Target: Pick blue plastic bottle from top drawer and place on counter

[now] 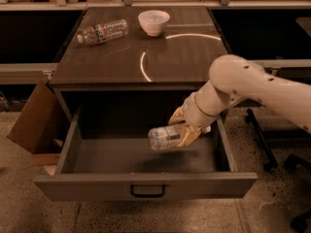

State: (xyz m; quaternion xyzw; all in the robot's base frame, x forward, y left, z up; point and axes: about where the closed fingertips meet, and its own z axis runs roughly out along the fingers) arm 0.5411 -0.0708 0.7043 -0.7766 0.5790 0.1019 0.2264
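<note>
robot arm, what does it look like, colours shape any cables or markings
The arm is a smooth cream-white shell, thick and rounded, with a bulbous joint and small dark dots. It narrows to a ringed wrist. The tool, at the blue plastic bottle above the top drawer, has yellowish-tan fingers. No cables or sleeves show.
</note>
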